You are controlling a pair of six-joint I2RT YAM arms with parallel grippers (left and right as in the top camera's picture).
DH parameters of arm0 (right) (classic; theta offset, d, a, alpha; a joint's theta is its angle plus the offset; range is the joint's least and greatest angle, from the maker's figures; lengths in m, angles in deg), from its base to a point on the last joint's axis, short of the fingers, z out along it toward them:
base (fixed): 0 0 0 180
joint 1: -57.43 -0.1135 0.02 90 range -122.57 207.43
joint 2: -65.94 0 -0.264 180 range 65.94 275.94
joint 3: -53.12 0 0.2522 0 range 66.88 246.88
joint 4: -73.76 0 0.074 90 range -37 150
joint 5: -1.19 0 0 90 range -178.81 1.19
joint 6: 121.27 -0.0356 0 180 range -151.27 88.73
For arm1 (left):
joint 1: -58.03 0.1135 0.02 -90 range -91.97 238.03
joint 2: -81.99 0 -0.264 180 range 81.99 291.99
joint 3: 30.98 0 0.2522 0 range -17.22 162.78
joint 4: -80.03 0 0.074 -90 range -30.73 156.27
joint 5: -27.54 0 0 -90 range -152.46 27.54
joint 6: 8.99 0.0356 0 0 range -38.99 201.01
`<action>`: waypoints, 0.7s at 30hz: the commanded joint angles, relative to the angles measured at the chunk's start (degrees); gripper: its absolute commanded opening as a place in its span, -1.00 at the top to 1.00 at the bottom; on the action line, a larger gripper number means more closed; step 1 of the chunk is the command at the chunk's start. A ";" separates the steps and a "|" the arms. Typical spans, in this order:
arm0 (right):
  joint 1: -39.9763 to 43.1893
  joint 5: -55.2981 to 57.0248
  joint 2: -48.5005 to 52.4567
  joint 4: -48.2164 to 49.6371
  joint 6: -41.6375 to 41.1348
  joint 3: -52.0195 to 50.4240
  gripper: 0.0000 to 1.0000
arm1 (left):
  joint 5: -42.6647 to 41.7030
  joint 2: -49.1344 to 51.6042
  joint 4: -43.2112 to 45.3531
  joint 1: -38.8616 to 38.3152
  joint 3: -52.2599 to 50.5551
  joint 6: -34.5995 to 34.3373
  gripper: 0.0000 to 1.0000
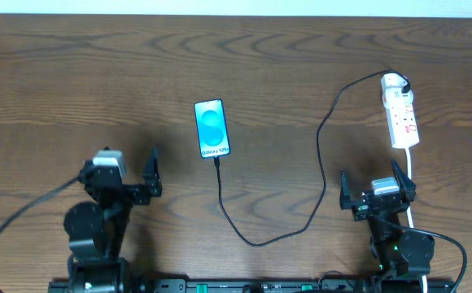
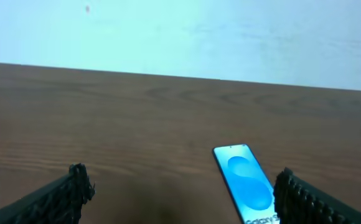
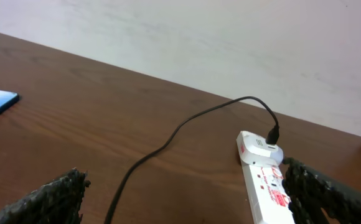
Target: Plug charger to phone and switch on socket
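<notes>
The phone (image 1: 211,129) lies face up mid-table, its blue screen lit. The charger's black cable (image 1: 256,242) meets the phone's near edge, loops toward me, then runs up to a white adapter (image 1: 395,81) on the far end of the socket (image 1: 403,120). My left gripper (image 1: 120,163) stands open, near and left of the phone (image 2: 250,183), with nothing between its fingers (image 2: 75,186). My right gripper (image 1: 373,181) is open just short of the socket (image 3: 267,193), and the cable (image 3: 168,140) passes ahead of it. The red-marked switches are too small to read.
The socket's white cord (image 1: 410,175) runs down past the right gripper toward the table's front edge. A pale wall (image 2: 180,31) rises beyond the table's far edge. Bare wood (image 1: 57,98) spreads left of the phone.
</notes>
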 commanded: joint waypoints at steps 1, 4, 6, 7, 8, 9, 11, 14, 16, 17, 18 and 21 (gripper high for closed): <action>-0.37 0.02 -0.37 0.02 -0.57 -0.24 -0.99 | 2.80 -4.94 0.90 -0.04 -3.80 1.25 -0.91; -0.37 0.02 -0.37 0.02 -0.57 -0.24 -0.99 | 4.37 -9.07 1.57 -0.20 -7.67 1.25 -0.91; -0.37 0.02 -0.37 0.00 -0.57 -0.24 -0.99 | 4.48 -11.08 2.19 -0.20 -9.51 1.25 -0.91; -0.37 0.02 -0.37 0.02 -0.57 -0.24 -0.99 | 4.48 -12.11 2.62 -0.20 -10.47 1.25 -0.91; -0.37 0.02 -0.37 0.00 -0.57 -0.24 -0.98 | 4.46 -13.00 3.02 -0.20 -11.28 1.22 -0.91; -0.37 0.02 -0.37 0.02 -0.57 -0.24 -0.99 | 4.46 -14.10 3.41 -0.20 -12.20 1.22 -0.91; -0.37 0.02 -0.37 0.02 -0.57 -0.24 -0.99 | 4.46 -15.80 3.96 -0.20 -13.60 1.22 -0.91; -0.39 0.02 -0.37 0.02 -0.57 -0.24 -0.98 | 4.44 -18.32 2.10 -0.20 -14.86 1.22 -0.91; -0.37 0.02 -0.37 0.00 -0.57 -0.24 -0.99 | 4.46 -19.50 -0.31 -0.42 -14.86 1.22 -0.91; -0.39 0.02 -0.37 0.00 -0.57 -0.24 -0.99 | 4.46 -19.43 -1.40 -0.55 -14.86 1.25 -0.91; -0.39 0.02 -0.37 0.00 -0.57 -0.24 -0.98 | 4.44 -19.41 -1.79 -0.59 -14.86 1.22 -0.91; -0.37 0.02 -0.37 0.02 -0.57 -0.24 -0.99 | 4.44 -19.43 -1.77 -0.68 -14.86 1.22 -0.91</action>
